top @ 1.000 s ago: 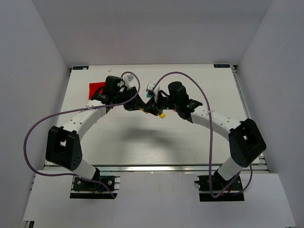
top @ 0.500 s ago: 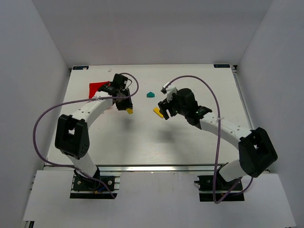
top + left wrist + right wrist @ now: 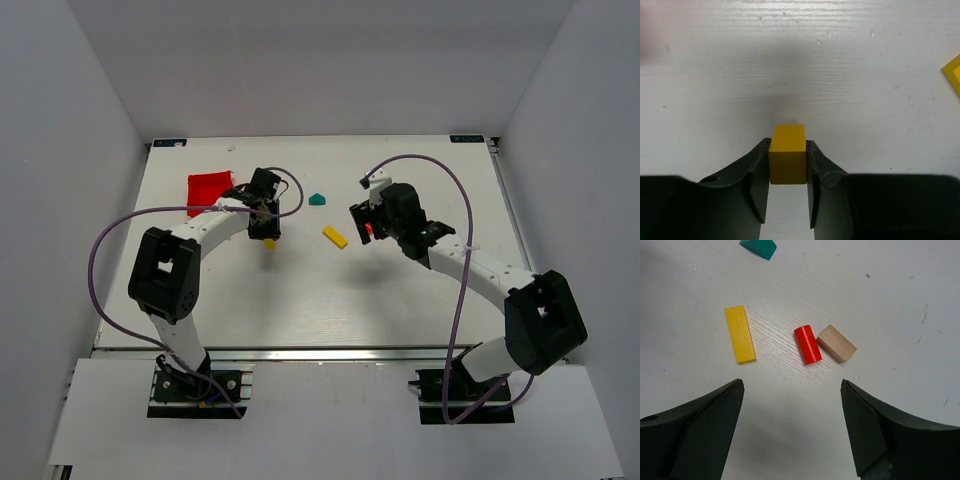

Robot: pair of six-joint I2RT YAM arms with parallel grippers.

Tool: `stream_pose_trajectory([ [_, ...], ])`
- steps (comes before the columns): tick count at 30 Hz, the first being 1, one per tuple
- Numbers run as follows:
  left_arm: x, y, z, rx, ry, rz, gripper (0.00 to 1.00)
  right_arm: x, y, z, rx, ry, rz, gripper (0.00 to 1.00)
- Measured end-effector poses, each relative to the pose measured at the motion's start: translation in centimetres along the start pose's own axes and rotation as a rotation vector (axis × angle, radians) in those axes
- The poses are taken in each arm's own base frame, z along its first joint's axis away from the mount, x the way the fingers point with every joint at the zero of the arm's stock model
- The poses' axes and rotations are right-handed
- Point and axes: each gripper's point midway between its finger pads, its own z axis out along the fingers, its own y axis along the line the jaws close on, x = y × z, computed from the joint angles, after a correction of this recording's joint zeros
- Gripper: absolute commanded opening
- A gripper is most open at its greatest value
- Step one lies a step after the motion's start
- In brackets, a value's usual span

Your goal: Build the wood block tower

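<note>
No wood block tower stands in any view; only loose blocks show. My left gripper (image 3: 787,145) is shut on a small yellow cube (image 3: 787,152), held low over the white table (image 3: 290,290); from above, the cube (image 3: 269,243) shows under the left gripper (image 3: 266,234). My right gripper (image 3: 792,385) hangs open and empty above the table. Just beyond its fingertips lie a flat yellow plank (image 3: 740,334), a red cylinder (image 3: 807,344) and a plain wood block (image 3: 836,343) that touches the cylinder. A teal piece (image 3: 759,247) lies farther off.
A red square (image 3: 209,187) sits at the back left, behind the left gripper. From above, the yellow plank (image 3: 335,236) lies between the two grippers, with the teal piece (image 3: 318,199) behind it. White walls enclose the table on three sides.
The two grippers, close together at the middle a second ago, have parted. My right gripper has opened, left the yellow cube in the left gripper and drawn back right. The left keeps its cube.
</note>
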Motion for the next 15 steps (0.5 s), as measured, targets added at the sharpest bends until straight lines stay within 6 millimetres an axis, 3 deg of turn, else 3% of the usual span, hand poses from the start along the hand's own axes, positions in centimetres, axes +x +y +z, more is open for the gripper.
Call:
stream_pose_trajectory([
  [3, 0.2, 0.0, 0.5, -0.003, 0.003, 0.012, 0.07, 0.0, -0.4, 0.0, 0.013, 0.002, 0.001, 0.84],
  [8, 0.8, 0.2, 1.1, -0.016, 0.020, 0.020, 0.09, 0.4, -0.9, 0.0, 0.026, 0.013, 0.006, 0.84],
  [15, 1.6, 0.5, 1.4, -0.024, 0.034, 0.023, 0.36, 0.8, -1.3, -0.1, 0.037, 0.034, 0.009, 0.82],
])
